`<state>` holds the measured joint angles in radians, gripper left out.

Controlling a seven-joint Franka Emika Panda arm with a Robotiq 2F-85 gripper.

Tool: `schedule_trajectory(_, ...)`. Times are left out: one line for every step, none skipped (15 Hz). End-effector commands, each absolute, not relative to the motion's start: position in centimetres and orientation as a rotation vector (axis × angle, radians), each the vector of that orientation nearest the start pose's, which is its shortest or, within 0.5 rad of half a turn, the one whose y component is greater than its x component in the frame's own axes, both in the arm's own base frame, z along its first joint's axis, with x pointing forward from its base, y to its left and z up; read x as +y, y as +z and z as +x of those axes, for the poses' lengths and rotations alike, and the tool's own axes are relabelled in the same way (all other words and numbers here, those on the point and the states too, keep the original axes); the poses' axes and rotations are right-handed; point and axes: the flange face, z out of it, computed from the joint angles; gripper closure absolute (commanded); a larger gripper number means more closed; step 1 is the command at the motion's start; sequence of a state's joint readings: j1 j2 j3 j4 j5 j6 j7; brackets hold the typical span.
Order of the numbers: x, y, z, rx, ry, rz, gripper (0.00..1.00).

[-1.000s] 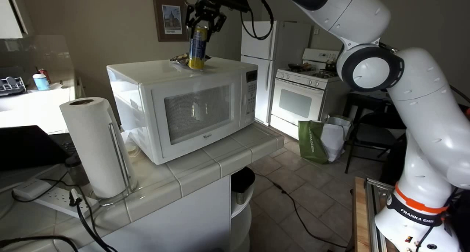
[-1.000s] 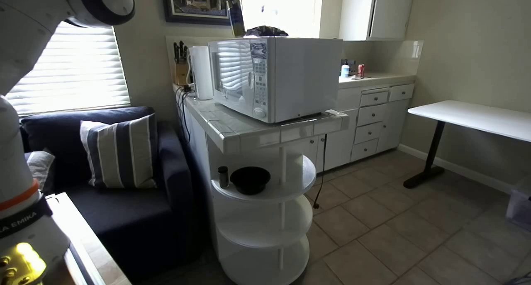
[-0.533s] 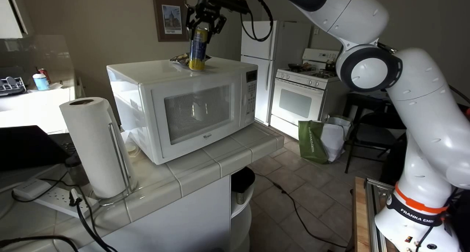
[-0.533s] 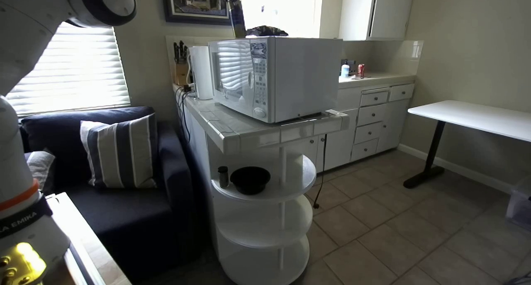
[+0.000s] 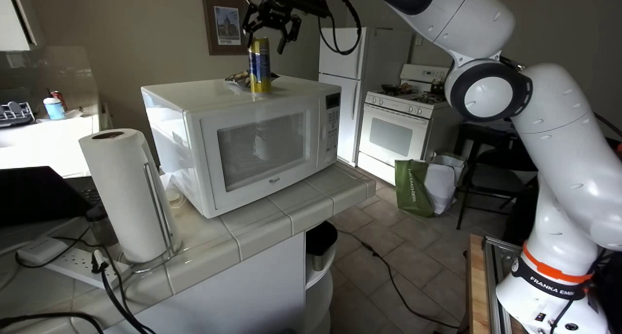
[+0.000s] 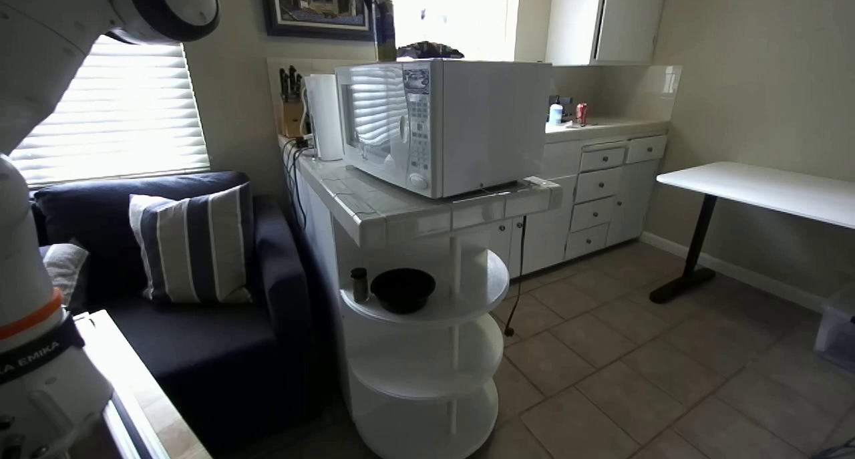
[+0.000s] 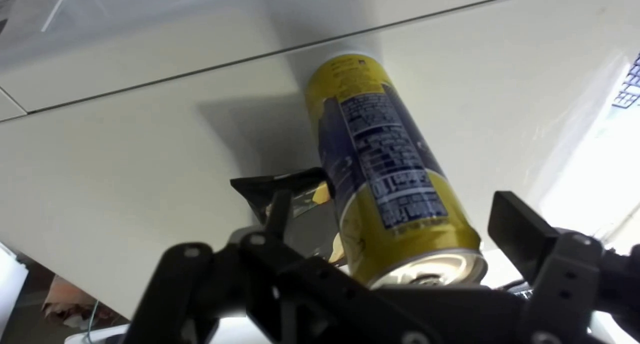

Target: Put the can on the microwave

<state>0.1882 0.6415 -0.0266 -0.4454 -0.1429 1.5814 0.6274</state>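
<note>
The yellow-gold and dark blue can (image 5: 260,69) stands upright on the top of the white microwave (image 5: 262,149), near its front edge. The can also shows in an exterior view (image 6: 385,38) and in the wrist view (image 7: 380,153), where its metallic top faces the camera. The microwave also shows in an exterior view (image 6: 494,125) and in the wrist view (image 7: 150,148). My gripper (image 5: 265,43) is open over the can's top. In the wrist view its fingers (image 7: 392,209) are spread on both sides of the can, with gaps showing.
A dark snack bag (image 5: 238,79) lies on the microwave behind the can, close to it; it also shows in the wrist view (image 7: 315,229). A white paper towel roll (image 5: 129,198) stands on the tiled counter (image 5: 262,222) beside the microwave. A power strip (image 5: 73,263) with cables lies near it.
My gripper has opened and its fingers have come away from the can. The can, tilted before, now stands upright on the microwave. The arm has barely moved.
</note>
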Motion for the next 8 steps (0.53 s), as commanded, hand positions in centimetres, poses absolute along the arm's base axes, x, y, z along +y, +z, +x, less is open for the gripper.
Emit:
schedule_trajectory(11.8, 73.4, 66.4, 0.713, -0.647, -2.912, 0.0)
schedule_trajectory(12.6, 73.2, 65.9, 0.675, -0.574, -2.918, 0.0)
schedule_trajectory(13.6, 72.9, 65.2, 0.641, -0.487, -2.921, 0.0)
schedule_trajectory(14.5, 72.8, 64.4, 0.609, -0.422, -2.925, 0.0)
schedule_trajectory(15.4, 72.9, 63.6, 0.585, -0.37, -2.93, 0.0)
schedule_trajectory(16.2, 73.2, 62.7, 0.562, -0.332, -2.945, 0.0)
schedule_trajectory(17.1, 73.6, 61.6, 0.547, -0.305, -2.967, 0.0)
schedule_trajectory(17.9, 74.1, 60.5, 0.506, -0.287, -2.996, 0.0)
